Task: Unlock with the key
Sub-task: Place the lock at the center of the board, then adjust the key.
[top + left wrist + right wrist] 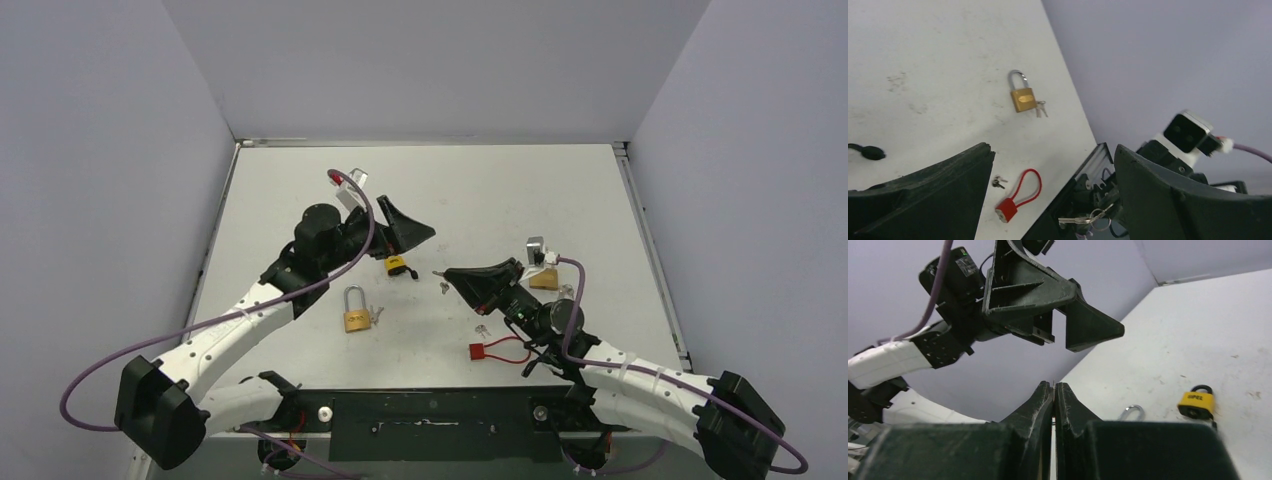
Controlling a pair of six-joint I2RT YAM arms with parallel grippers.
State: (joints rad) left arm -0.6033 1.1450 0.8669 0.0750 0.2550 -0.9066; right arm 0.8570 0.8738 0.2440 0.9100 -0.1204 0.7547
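The right gripper (pixel 1054 386) has its fingers pressed flat together, and a thin sliver of metal shows between the tips. From the left wrist view a key (pixel 1075 219) on a ring pokes out at the front of that gripper, so it appears to be pinching the key by its head, though the contact itself is partly hidden. The fingertips point across the table (pixel 480 190) toward the other arm.

The left gripper (pixel 408 222) is spread wide and holds nothing. It hangs above the table, facing the right gripper's tip, and the two stand near each other but apart.

Just below the left gripper's spread fingers, a small yellow padlock (pixel 397 265) with a dark shackle lies on the table, touching neither claw. The right wrist view shows it flat on the surface, off to the right of the closed fingers.

Nearer the arm bases, a brass padlock (pixel 355 318) with a silver shackle lies flat, with a small bunch of keys (pixel 376 316) just beside it. A red cable lock (pixel 480 351) rests next to the right arm, with loose keys (pixel 483 328) close above it. A second brass padlock (pixel 543 280) sits behind the right wrist
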